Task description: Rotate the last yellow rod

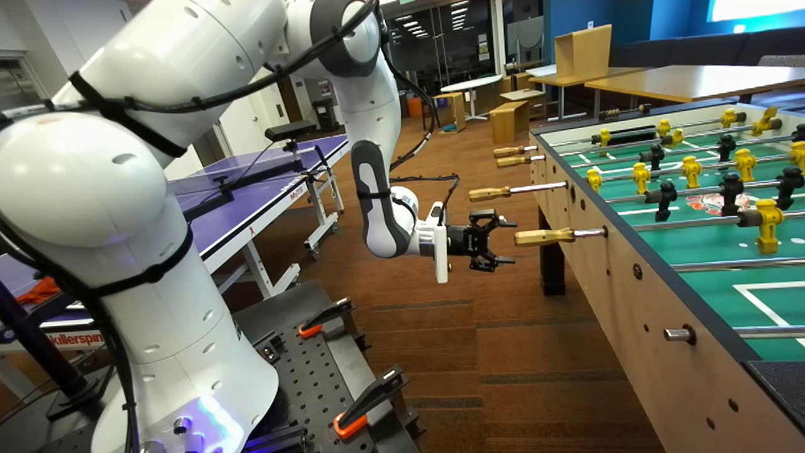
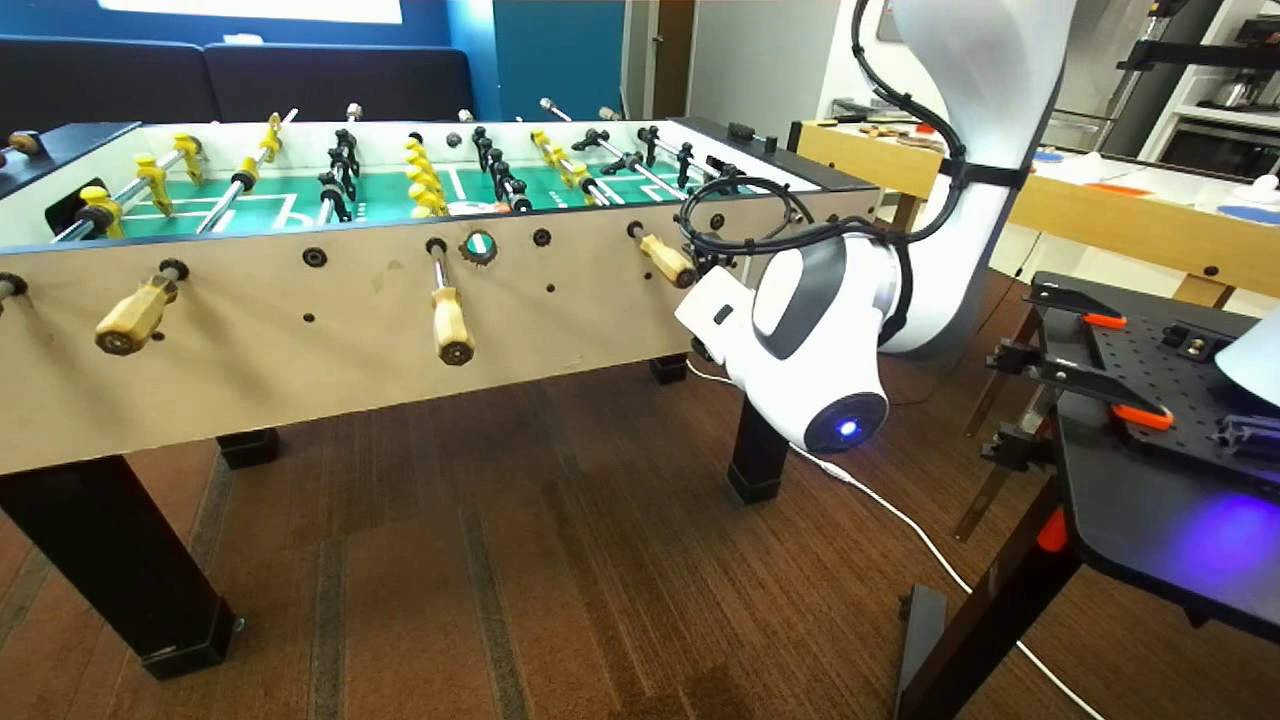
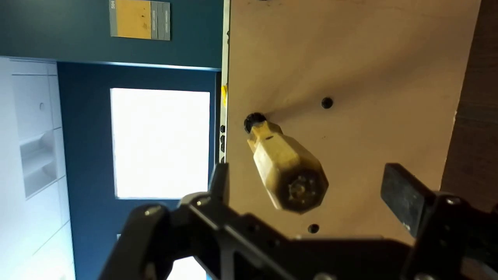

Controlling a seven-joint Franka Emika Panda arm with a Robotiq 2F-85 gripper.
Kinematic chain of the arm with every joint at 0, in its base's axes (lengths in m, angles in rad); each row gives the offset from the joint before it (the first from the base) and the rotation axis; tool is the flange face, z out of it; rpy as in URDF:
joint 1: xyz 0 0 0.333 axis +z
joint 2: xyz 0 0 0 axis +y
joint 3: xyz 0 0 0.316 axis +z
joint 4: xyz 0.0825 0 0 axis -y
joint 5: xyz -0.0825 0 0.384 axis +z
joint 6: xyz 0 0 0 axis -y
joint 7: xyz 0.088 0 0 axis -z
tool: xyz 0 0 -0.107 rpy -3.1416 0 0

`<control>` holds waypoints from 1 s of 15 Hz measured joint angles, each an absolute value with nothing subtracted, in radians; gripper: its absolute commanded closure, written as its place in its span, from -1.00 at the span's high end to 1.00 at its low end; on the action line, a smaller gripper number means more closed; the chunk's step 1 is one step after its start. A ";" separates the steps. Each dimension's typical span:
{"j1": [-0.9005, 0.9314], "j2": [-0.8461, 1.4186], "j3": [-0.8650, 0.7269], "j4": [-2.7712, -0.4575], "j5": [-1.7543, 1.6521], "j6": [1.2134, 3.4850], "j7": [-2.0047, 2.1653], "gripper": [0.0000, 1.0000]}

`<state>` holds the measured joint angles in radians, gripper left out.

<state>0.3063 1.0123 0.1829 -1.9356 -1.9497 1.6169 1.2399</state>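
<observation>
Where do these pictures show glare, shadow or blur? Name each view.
Wrist view: white rectangular panel blown out; soft shadow on the flat tan foosball table side, beside the faceted tan wooden handle; black two-fingered gripper slightly blurred. In an exterior view, bluish glare on the white robot arm's rounded base; in an exterior view, violet glow on the flat black tabletop.

"killerspin" and perhaps "MyT5" on the purple table — "504", sideways, on a wall sign
</observation>
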 measured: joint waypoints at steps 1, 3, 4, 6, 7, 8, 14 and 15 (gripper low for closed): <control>0.302 1.016 0.183 -1.930 -1.957 1.617 1.240 1.00; 0.298 1.023 0.183 -1.921 -1.966 1.615 1.240 1.00; 0.297 1.026 0.183 -1.916 -1.968 1.611 1.240 1.00; 0.297 1.034 0.183 -1.908 -1.974 1.601 1.240 1.00; 0.297 1.038 0.183 -1.904 -1.977 1.595 1.240 1.00; 0.297 1.042 0.183 -1.900 -1.979 1.589 1.240 1.00; 0.297 1.047 0.183 -1.888 -1.979 1.562 1.240 -0.19; 0.297 1.048 0.183 -1.887 -1.979 1.559 1.240 -0.32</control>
<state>0.2971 1.0475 0.1832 -1.8873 -1.9795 1.5589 1.2395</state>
